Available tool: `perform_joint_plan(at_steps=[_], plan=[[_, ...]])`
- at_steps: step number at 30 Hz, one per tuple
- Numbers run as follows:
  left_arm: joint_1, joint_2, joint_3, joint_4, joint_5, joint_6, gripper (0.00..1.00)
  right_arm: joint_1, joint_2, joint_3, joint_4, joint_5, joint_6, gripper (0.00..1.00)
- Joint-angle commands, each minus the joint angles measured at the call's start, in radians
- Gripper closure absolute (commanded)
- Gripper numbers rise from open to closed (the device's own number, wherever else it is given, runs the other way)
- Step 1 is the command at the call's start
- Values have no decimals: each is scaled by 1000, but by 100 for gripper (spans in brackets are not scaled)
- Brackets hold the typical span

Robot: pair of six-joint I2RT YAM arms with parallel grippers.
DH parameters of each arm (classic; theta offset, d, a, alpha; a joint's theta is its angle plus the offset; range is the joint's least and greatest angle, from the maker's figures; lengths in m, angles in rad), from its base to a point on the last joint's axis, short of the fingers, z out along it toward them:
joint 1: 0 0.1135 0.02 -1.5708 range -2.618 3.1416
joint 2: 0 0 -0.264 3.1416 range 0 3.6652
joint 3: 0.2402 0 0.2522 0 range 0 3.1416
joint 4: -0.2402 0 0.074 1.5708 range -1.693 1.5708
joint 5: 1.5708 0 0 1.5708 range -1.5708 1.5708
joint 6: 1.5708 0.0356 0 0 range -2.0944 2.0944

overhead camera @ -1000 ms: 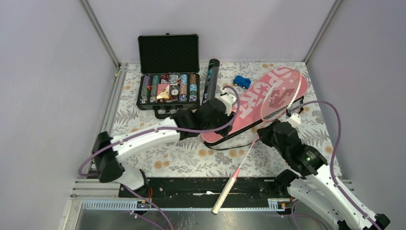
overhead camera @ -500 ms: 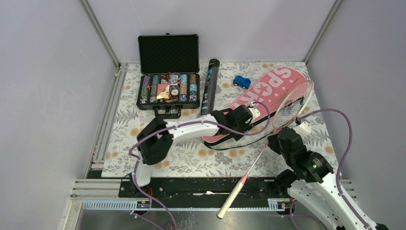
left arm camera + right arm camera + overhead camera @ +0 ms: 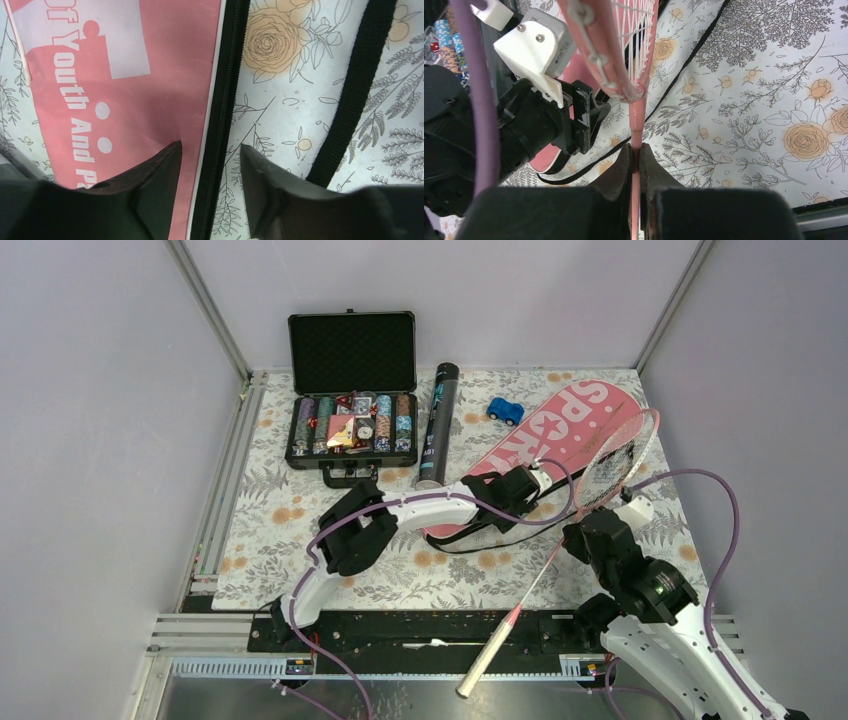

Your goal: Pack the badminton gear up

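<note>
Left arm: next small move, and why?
Probably ease the left pincer down and close it on the pink racket cover's black zipper edge: its open jaws straddle that edge, while the right pincer grips the racket by the shaft, needing an opening.

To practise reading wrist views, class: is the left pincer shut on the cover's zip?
No: the left pincer is open, its fingers apart on either side of the cover's black zip.

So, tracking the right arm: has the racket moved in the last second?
Yes. The racket slid right, its head partly off the pink cover, farther from the blue car.
</note>
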Motion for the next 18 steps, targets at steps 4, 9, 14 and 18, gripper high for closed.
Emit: perform_joint_plan(at_steps=[4,9,14,18], plan=[[0,-1,27,77,-85,1,89,-5,-47,-7,-1,21,20,100],[-1,-112,-34,127,-62,-41,100,-6,-20,17,-18,60,4,100],[1,-220,-78,182,6,-117,100,-30,73,50,28,103,-45,100],[24,-261,-68,163,52,-197,100,-126,138,62,105,-45,-53,100]])
